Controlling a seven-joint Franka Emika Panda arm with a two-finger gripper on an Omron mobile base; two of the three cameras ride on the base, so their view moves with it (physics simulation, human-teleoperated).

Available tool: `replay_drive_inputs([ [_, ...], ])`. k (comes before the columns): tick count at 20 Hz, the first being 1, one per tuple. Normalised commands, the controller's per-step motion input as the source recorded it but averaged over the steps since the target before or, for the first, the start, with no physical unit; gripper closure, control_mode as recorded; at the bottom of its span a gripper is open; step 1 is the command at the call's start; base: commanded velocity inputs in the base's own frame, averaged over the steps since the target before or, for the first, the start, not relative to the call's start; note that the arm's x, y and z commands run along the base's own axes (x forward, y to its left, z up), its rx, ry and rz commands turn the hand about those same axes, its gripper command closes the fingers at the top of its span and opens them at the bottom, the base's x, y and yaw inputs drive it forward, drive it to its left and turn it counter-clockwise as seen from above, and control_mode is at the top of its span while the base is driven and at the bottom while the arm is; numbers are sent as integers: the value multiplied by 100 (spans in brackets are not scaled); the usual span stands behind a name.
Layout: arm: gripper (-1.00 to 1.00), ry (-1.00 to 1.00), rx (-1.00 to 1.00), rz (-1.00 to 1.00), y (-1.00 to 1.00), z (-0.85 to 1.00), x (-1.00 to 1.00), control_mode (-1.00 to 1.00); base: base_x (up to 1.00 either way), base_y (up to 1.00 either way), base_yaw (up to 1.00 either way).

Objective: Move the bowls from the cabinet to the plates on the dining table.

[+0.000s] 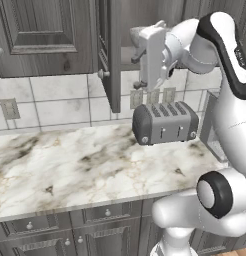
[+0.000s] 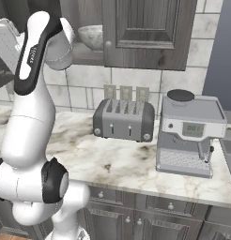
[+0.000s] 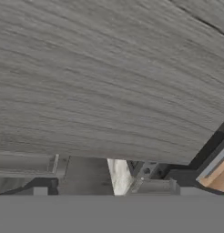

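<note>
A mottled grey-white bowl sits on the inner shelf of the dark wood-grain cabinet, just right of my arm's elbow. In the left base view the cabinet door stands open, edge-on. My gripper hangs beside it at shelf height, above the toaster, its two dark fingers wide apart and holding nothing. A pale rim of the bowl peeks out behind the hand. The hand view looks closely at a grey wood-grain cabinet panel. The plates and the dining table are out of view.
A grey toaster stands on the marble counter under the cabinet. A silver coffee machine stands to its right. Wall outlets sit behind the toaster. Low grey drawers run below the counter.
</note>
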Motion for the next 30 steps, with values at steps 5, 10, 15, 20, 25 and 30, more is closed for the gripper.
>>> replay_drive_inputs([
  [5, -100, -12, 0, -12, -57, -8, -11, -100, 0, 0, 0],
  [10, -100, -9, 0, -16, -68, -19, -17, -100, 0, 0, 0],
  [15, -100, -6, 0, -17, -60, -11, -54, -100, 0, 0, 0],
  [20, -100, -14, 0, -18, -55, -12, -83, -100, 0, 0, 0],
  [25, -100, -26, -1, -18, -36, -30, -58, -100, 0, 0, 0],
  [30, -100, -36, -3, -16, -14, -19, -18, -100, 0, 0, 0],
])
